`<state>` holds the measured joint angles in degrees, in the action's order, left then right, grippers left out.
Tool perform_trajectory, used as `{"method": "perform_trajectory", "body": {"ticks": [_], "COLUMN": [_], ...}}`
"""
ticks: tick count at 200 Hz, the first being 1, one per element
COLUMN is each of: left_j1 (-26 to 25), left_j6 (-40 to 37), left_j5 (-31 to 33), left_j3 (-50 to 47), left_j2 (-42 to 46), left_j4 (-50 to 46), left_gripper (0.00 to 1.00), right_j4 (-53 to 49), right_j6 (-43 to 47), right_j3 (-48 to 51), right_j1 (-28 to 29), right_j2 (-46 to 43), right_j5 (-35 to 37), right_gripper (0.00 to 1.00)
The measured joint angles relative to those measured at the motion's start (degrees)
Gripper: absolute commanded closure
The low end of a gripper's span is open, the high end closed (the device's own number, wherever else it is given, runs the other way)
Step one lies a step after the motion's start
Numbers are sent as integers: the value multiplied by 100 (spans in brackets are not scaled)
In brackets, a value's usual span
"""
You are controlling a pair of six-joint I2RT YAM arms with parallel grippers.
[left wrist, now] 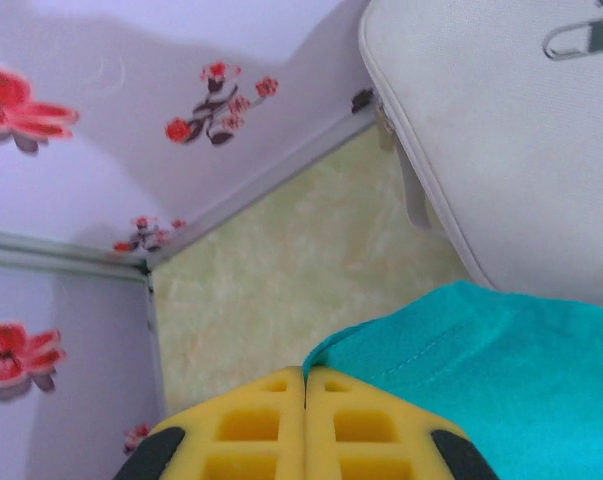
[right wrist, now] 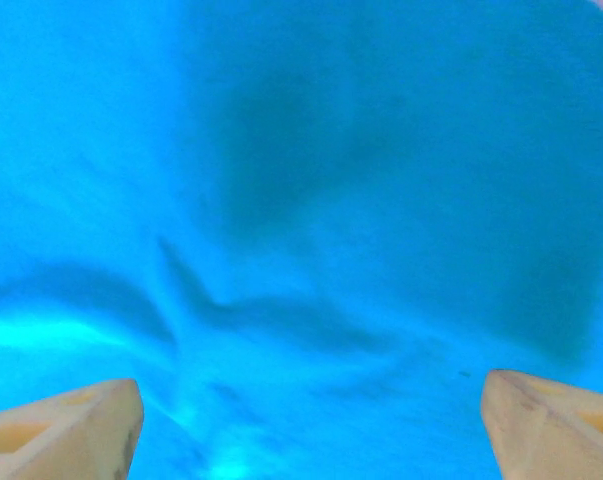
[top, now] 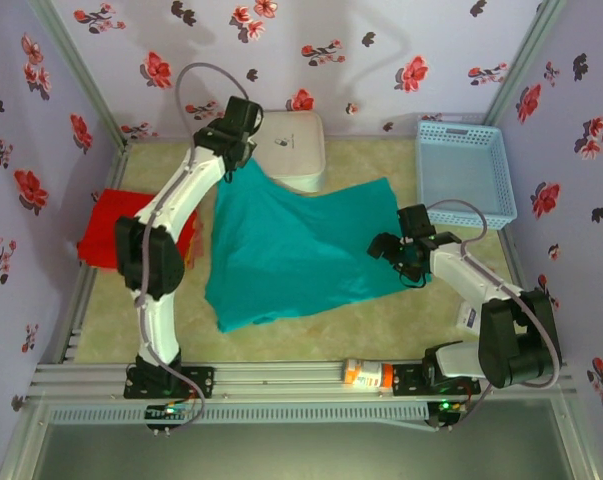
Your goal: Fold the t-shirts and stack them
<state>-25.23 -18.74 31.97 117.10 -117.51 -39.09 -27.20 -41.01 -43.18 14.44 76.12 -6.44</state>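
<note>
At four o'clock the right jaws gape over the teal t-shirt point(top: 291, 250), spread across the bench point(top: 311, 335). The red t-shirt point(top: 106, 230) lies at nine. At eleven the left jaws clench the teal hem beside the white box point(top: 296, 145). Likely limp, light cloth, best pinched at hems and corners.

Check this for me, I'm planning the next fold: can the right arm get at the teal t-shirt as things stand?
Probably yes: the right claw hangs open just above the teal t-shirt at its right edge, with nothing between them.
</note>
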Motion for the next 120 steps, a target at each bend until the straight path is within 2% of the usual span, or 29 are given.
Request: {"method": "perform_trajectory", "body": {"ticks": [20,35,37,49,53,59,76,100,120], "left_j1": [42,57,57,63,66,72,92,127,155], "left_j6": [-363,-570,-577,-686,-678,-669,-483,-17,619], "left_j5": [136,280,304,415,450,496,603,673,695], "left_j3": [1043,1722,1797,1941,1941,1904,1637,1043,662], "left_j2": [-826,-1377,-1440,-1655,-1685,-1718,-1681,-1449,-1117], "left_j4": [50,52,46,57,26,-17,-105,-402,-1023], "left_gripper": [100,89,84,23,13,7,1,0,0], "right_j4": [-44,-103,-109,-144,-142,-144,-164,-273,-391], "right_j6": [33,55,55,55,57,57,57,81,103], "right_j3": [0,0,2,22,39,70,212,398,501], "right_j1": [-59,-90,-96,-144,-166,-205,-319,-407,-424], "right_j2": [-28,-90,-103,-186,-223,-284,-492,-699,-826], "right_j5": [-2,-2,-2,-4,-2,-2,-4,-2,0], "right_gripper": [12,12,12,11,11,11,11,11,11]}}
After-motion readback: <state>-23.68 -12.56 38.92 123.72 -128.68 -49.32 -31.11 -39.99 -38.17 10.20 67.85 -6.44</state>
